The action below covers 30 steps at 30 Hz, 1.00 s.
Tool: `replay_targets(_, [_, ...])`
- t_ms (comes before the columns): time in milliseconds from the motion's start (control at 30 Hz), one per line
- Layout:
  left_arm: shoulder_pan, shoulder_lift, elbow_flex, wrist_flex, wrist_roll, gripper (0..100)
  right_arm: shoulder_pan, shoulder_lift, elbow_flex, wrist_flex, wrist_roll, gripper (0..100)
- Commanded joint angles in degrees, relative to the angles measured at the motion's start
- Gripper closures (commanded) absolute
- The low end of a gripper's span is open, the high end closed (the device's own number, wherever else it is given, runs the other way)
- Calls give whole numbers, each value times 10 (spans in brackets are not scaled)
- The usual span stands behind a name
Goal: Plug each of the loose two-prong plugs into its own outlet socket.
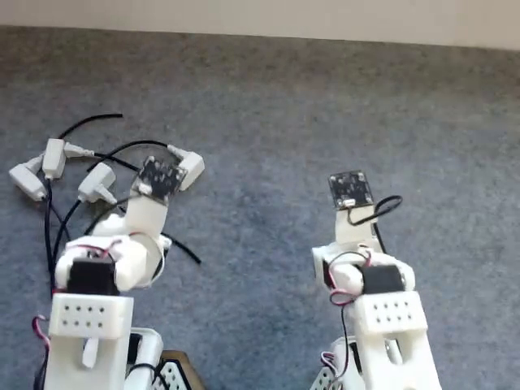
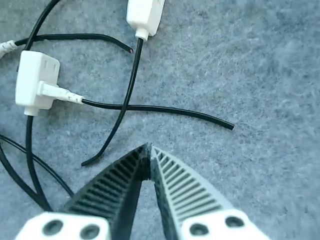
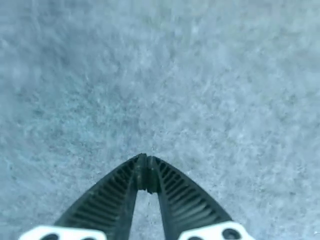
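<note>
We see the left arm (image 1: 122,252) and right arm (image 1: 361,272) folded low over the tabletop (image 1: 325,106), left claw (image 2: 149,151) pinched together and empty beside black cords (image 2: 150,107), right claw (image 3: 147,161) likewise.

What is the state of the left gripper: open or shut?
Shut. On the left gripper the two tips touch, with nothing held between them.
</note>
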Motion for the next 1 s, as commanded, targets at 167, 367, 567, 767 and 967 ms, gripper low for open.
replay_targets(167, [8, -127, 174, -105, 4, 995, 6, -398, 164, 17, 56, 994])
replay_targets(367, [8, -233, 261, -132, 4, 995, 7, -382, 219, -18, 85, 994])
replay_targets(567, [7, -364, 373, -156, 2, 995, 15, -418, 294, -61, 86, 994])
replay_targets(767, [-38, -391, 370, -75, 2, 995, 15, -414, 333, -40, 86, 994])
replay_targets(967, [-106, -388, 370, 30, 2, 995, 15, -414, 332, 49, 86, 994])
